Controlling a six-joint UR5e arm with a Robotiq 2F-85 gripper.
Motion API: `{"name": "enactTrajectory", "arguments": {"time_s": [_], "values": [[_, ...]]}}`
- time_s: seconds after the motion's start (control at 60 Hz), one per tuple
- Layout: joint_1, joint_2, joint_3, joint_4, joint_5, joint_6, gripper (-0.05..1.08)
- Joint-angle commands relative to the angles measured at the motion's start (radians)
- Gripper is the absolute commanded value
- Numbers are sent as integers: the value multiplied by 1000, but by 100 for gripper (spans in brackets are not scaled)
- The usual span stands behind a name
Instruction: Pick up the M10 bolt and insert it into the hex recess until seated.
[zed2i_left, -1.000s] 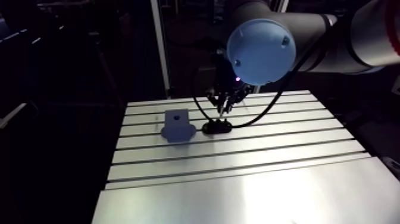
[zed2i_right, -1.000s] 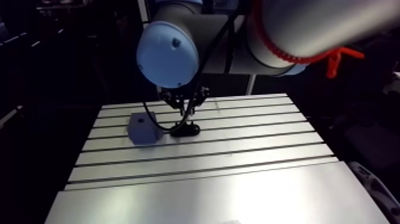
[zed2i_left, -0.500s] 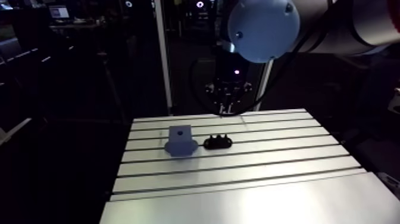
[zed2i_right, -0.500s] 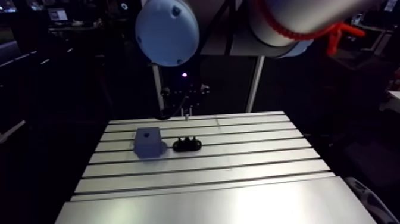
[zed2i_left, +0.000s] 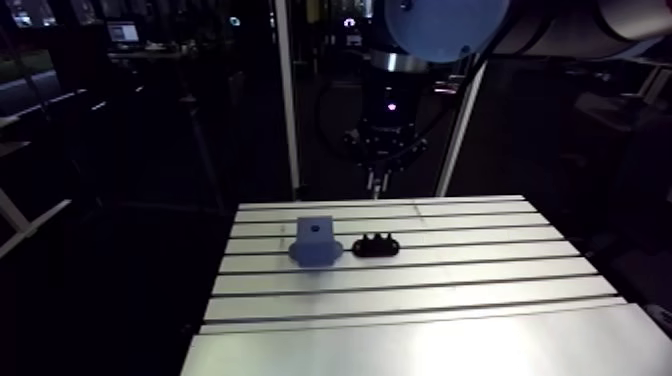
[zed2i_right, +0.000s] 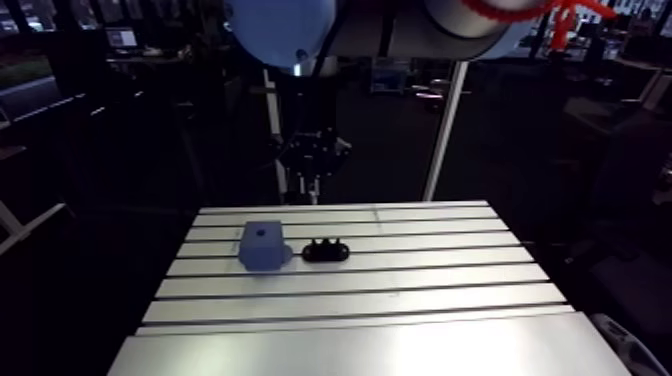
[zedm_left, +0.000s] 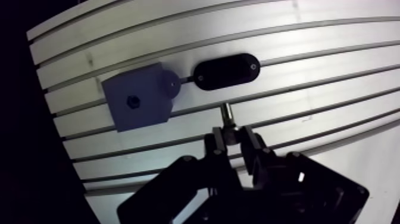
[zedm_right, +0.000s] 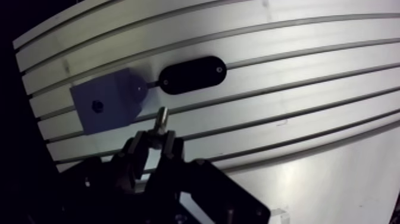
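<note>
Holding the bolt tight, the gripper hangs high over the worktop. Its two fingers are almost closed, with only the bolt squeezed between them. The bolt sticks out past the fingertips and points down at the worktop. Below sits a blue block with a small dark hole in its top. A black oval piece lies just beside the block. In the arm view the gripper is up in the air over the far edge of the worktop.
</note>
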Motion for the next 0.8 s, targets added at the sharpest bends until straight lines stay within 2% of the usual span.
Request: {"name": "enactTrajectory", "arguments": {"time_s": [0.017, 0.133, 0.4, 0.483, 0.5, 0.517, 0.55, 0.567, 0.583, 0.6, 0.617, 0.633, 0.8], "values": [[17, 2, -20, 15, 7, 42, 80], [33, 7, -33, 28, 20, 66, 82], [58, 38, -66, 41, 26, 99, 84], [69, 61, -85, 62, 55, 106, 84], [69, 61, -85, 62, 55, 106, 84], [69, 63, -88, 67, 63, 106, 84], [69, 63, -88, 67, 63, 106, 84], [70, 66, -90, 69, 75, 106, 84], [70, 66, -90, 69, 75, 106, 84], [73, 69, -91, 72, 84, 106, 84], [73, 69, -91, 72, 84, 106, 84], [76, 72, -93, 74, 92, 106, 84], [96, 102, -106, 98, 104, 108, 84]]}}
